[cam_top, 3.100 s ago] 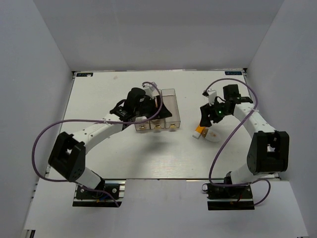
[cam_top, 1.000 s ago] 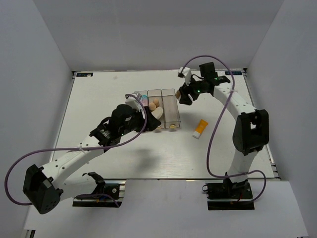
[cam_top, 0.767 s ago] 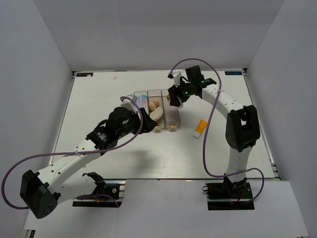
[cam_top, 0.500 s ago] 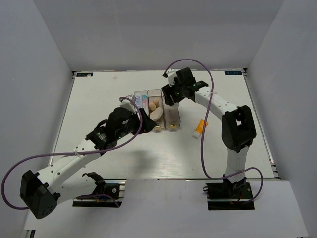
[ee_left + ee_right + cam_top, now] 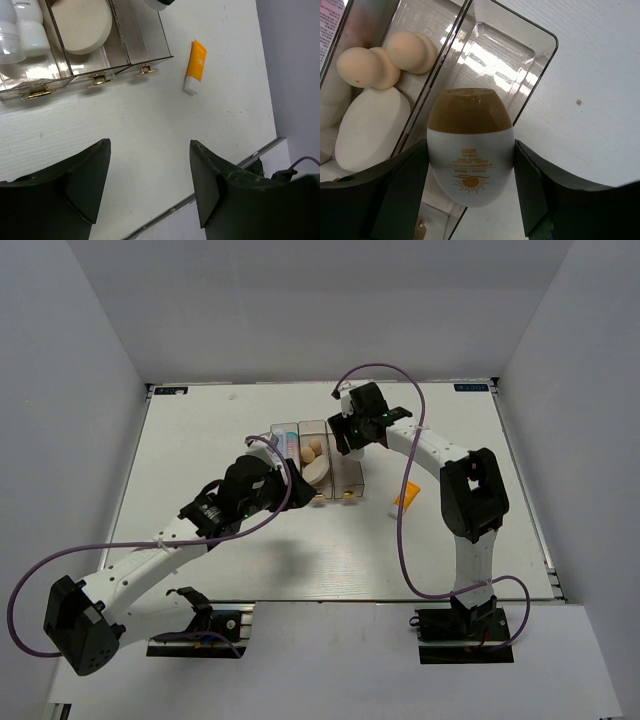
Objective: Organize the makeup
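My right gripper (image 5: 470,152) is shut on a white egg-shaped bottle (image 5: 470,130) with a brown cap and a sun print, held over the right compartment of the clear box (image 5: 540,62). The middle compartment holds two beige sponges (image 5: 385,57) and a white oval pad (image 5: 370,127). A round cream puff (image 5: 82,25) shows there in the left wrist view, and white tubes (image 5: 20,30) lie in the left compartment. An orange-white tube (image 5: 405,500) lies on the table right of the box (image 5: 347,478). My left gripper (image 5: 150,145) hangs open and empty over the table in front of the box.
The white table's near edge (image 5: 225,172) runs just under my left fingers. Grey walls close the table in at the back and sides. Purple cables loop over both arms.
My right arm has swung left and back from over the table right of the box to above the box, carrying the egg-shaped bottle. The left arm has moved from over the box to in front of it.
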Controlling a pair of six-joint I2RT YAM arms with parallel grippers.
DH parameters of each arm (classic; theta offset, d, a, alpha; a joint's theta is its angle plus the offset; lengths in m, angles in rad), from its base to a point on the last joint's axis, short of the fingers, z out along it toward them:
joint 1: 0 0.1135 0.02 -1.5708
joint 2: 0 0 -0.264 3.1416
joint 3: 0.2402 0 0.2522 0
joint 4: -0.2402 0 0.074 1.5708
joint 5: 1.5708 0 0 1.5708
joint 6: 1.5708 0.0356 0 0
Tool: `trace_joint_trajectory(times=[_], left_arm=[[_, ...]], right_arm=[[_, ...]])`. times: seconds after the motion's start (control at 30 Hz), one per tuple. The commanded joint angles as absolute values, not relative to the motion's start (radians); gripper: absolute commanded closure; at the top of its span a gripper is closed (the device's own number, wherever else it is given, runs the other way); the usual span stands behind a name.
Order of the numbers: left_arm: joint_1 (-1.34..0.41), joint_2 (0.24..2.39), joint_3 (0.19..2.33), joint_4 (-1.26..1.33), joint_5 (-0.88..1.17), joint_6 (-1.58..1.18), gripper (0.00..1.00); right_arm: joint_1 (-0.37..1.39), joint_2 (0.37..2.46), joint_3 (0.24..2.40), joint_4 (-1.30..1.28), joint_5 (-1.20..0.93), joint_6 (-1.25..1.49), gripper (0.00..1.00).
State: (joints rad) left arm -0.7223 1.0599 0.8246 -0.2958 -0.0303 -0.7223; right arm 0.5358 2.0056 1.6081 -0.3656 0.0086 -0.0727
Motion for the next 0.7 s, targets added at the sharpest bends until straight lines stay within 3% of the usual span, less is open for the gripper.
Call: trace_joint_trajectory(times=[0.0, 0.07, 0.5, 0.67], left_arm=[[-0.726, 1.060, 0.857, -0.307, -0.034, -0.716, 0.26], [-0.726, 1.060, 0.859, -0.302, -0.032, -0.715, 0.26], [-0.726, 1.077, 0.877, -0.295, -0.018, -0.709, 0.26], [-0.726, 1.089, 0.890, -0.270, -0.002, -0.704, 0.26]], right_arm=[[0.543, 1.999, 1.629, -0.342, 0.011, -0.051, 0.42], [0.541, 1.993, 1.631, -0.347, -0.028, -0.049, 0.31], [0.543, 1.973, 1.618, -0.354, -0.051, -0.041, 0.21], [0.535, 1.947, 1.634, -0.364, -0.069, -0.034, 0.23]])
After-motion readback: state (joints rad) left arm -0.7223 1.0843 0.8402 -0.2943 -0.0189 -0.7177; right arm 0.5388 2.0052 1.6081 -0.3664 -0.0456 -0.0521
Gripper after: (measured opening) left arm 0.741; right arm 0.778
